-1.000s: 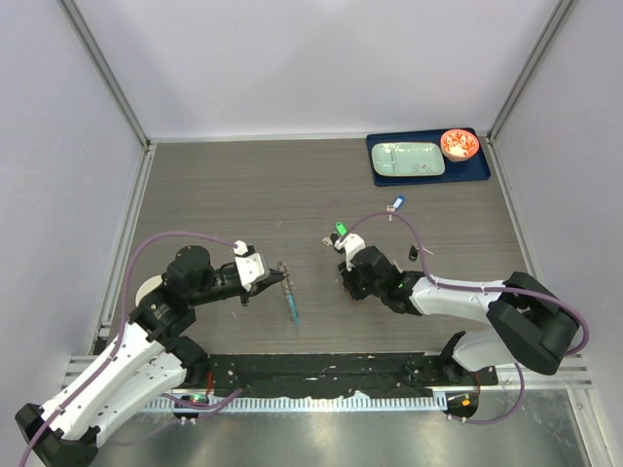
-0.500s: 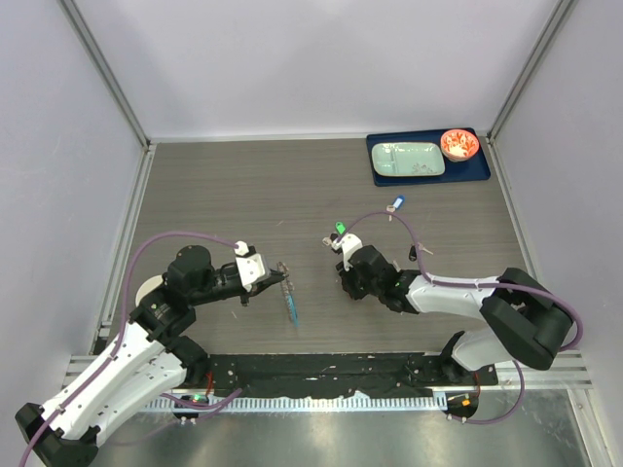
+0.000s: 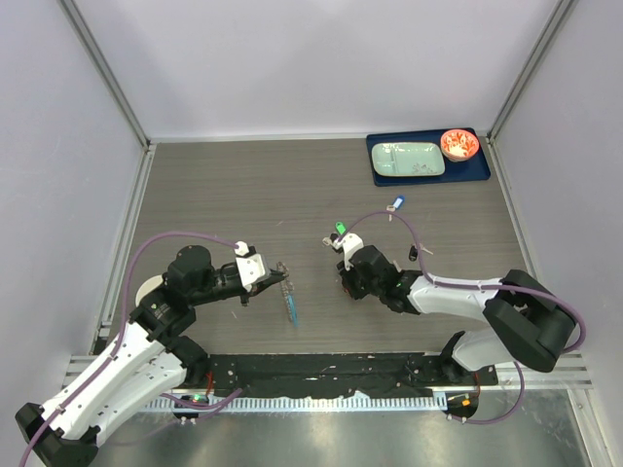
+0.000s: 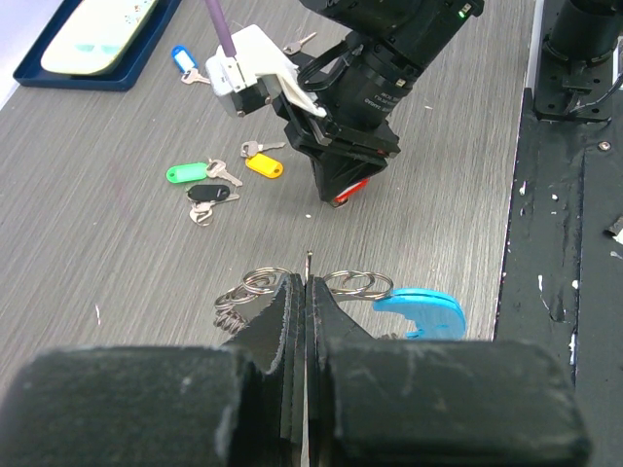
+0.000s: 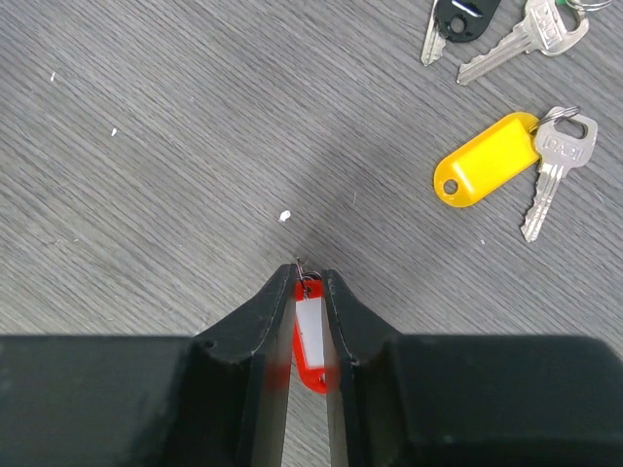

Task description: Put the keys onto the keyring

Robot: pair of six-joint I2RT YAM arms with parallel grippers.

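Observation:
The keyring [image 4: 355, 284], linked silvery rings with a bright blue crescent [image 4: 421, 309], hangs above the table from my left gripper [image 4: 307, 282]. That gripper is shut on a thin wire end of the keyring; from above it sits at the keyring [image 3: 289, 297]. My right gripper [image 5: 310, 277] is partly open around a red key tag [image 5: 310, 336], tips down at the table; the tag's key blade is hidden. The two grippers face each other, a hand's width apart. Loose keys lie nearby: yellow [image 5: 487, 170], black [image 5: 458, 17], green [image 4: 185, 173], blue [image 4: 183, 58].
A dark blue tray [image 3: 482, 170] at the back right holds a pale green dish [image 3: 409, 159] and a red bowl [image 3: 458, 145]. Walls close the table on three sides. The black mounting rail [image 3: 321, 375] runs along the near edge.
The right jaws have drawn in slightly around the red tag. Both arms stay where they were.

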